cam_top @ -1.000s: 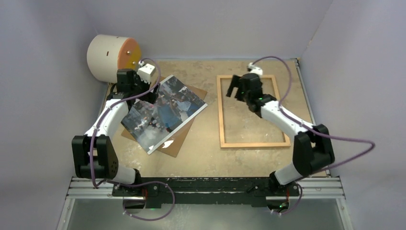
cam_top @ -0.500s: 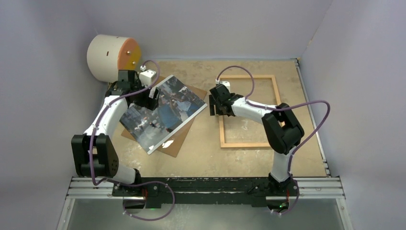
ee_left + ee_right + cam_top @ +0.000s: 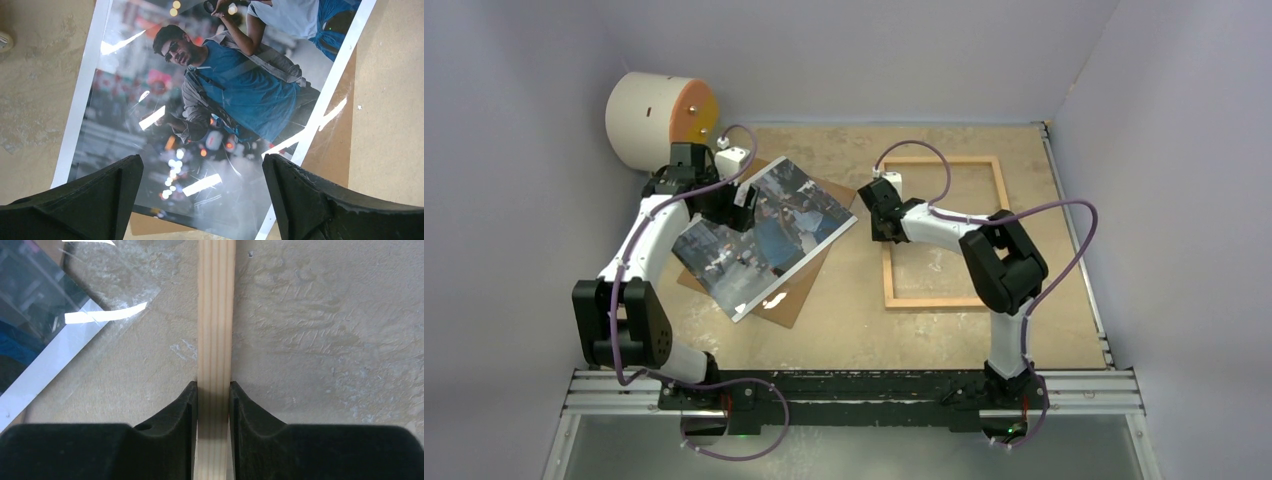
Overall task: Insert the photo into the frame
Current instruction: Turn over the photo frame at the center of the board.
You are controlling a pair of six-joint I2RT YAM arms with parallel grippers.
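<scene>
Photo (image 3: 764, 235) isn't in yet. It's lying face up on the brown backing sheet (image 3: 796, 298), just left of the frame (image 3: 999, 190). Left gripper (image 3: 200, 170) hangs over it, spread wide and holding nothing. Right gripper (image 3: 214, 392) is pinched on the frame's left rail. Pretty much everything's left to do, I'd say.

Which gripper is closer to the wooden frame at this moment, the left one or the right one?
Right. The right gripper is shut on one rail of the frame, touching both of its sides. The left gripper hangs open above the photo, apart from the frame.
</scene>
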